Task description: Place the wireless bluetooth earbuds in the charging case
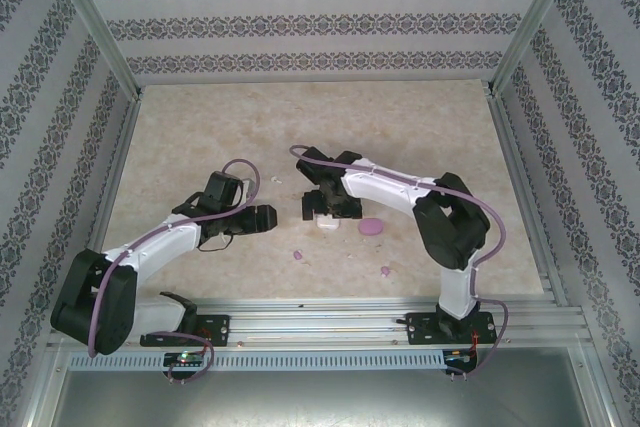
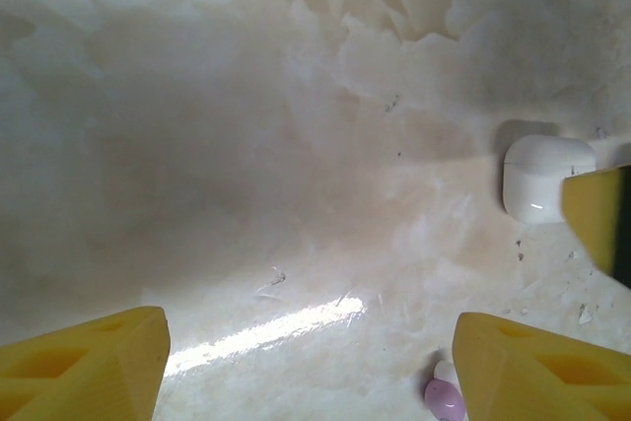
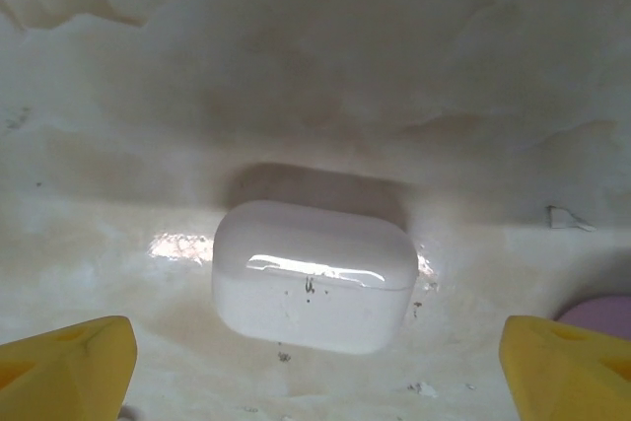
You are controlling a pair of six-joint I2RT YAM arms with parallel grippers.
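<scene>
Yellow fingers [image 3: 69, 362] of right pincer [image 3: 315, 382] spread wide, white case [image 3: 314, 278] just ahead, left pincer [image 2: 311, 367] wide too, purple bud [image 2: 444, 399] beside one finger.

We looked down from high at six o'clock, facing twelve o'clock across the table [image 1: 200, 127]. Our wrist cameras sat low and close to it. Both caught the white case [image 3: 313, 276], which sat at three o'clock in the left one's view.

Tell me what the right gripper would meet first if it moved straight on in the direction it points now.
Most likely the closed white charging case: it lies on the table straight ahead, centred between the open fingers of the right gripper. Depth is hard to judge.
</scene>
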